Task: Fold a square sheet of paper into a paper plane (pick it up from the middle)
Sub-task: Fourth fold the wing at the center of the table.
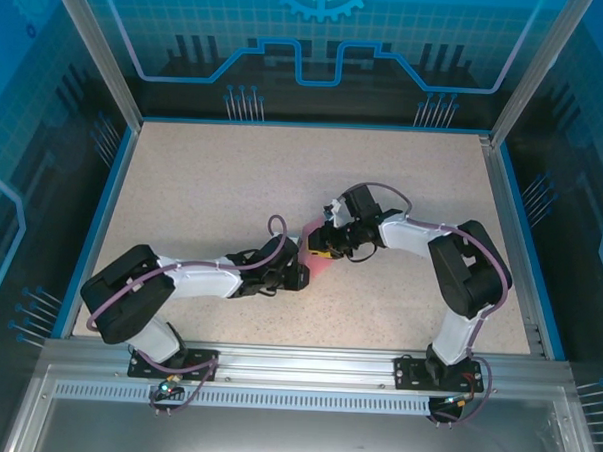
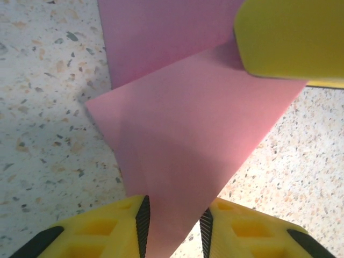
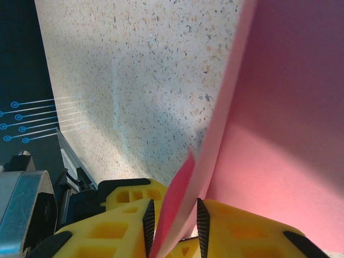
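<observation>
1. Pink creased sheet of paper (image 1: 315, 259) lies mid-table (image 1: 203, 182), where the left gripper (image 1: 297, 276) and right gripper (image 1: 323, 249) meet.
2. Left gripper (image 2: 173, 228) is released, its jaws parted and straddling the sheet's (image 2: 188, 145) triangular flap.
3. Right gripper (image 3: 173, 226) is closing on the sheet's (image 3: 279, 134) doubled edge, which stands upright off the speckled table (image 3: 134, 80).

Speckled beige worktop (image 1: 213, 182), blue-edged and evenly lit; blue circuit-pattern walls (image 1: 319, 47) all round, aluminium rail (image 1: 295, 366) along the front.
</observation>
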`<state>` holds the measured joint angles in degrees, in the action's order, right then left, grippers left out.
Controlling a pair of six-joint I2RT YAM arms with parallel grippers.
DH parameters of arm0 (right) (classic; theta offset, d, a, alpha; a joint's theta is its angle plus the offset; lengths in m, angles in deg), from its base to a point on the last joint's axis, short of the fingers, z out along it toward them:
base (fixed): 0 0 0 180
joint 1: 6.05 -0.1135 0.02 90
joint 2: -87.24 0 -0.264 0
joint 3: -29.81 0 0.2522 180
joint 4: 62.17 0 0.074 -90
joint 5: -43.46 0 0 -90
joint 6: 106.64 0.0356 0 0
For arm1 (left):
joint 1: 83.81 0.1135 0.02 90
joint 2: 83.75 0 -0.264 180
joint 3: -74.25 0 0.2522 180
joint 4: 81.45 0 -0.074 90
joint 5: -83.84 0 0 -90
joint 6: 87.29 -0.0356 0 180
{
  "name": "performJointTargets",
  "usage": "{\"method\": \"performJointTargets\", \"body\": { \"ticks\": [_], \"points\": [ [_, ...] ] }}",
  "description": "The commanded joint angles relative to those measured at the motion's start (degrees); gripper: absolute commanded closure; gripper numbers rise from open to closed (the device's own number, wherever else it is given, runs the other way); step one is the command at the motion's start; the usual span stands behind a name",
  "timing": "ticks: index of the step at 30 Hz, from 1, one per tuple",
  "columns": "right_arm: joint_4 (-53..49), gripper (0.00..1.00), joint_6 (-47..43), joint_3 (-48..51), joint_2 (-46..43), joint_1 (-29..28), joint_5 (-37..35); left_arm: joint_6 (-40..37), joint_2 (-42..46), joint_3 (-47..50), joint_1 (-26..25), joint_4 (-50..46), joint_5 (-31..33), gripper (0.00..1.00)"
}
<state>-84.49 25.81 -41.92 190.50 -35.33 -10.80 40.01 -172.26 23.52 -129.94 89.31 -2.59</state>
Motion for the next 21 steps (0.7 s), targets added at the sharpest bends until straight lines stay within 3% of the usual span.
{"method": "performJointTargets", "body": {
  "ticks": [1, 5, 21],
  "points": [
    [-0.8, 0.74, 0.4, -1.5, 1.0, -0.5, 0.1, -1.8, 1.7, -1.8, -0.3, -3.2, 1.6, 0.65],
    [-0.5, 0.79, 0.6, -1.6, 1.0, -0.4, 0.7, -2.4, 0.8, -3.5, -2.0, -5.1, 3.4, 0.65],
    [-0.7, 0.81, 0.7, -1.8, 1.1, -0.2, 0.9, -0.2, -3.2, -8.6, -7.3, -14.1, 16.4, 0.67]
  ]
}}
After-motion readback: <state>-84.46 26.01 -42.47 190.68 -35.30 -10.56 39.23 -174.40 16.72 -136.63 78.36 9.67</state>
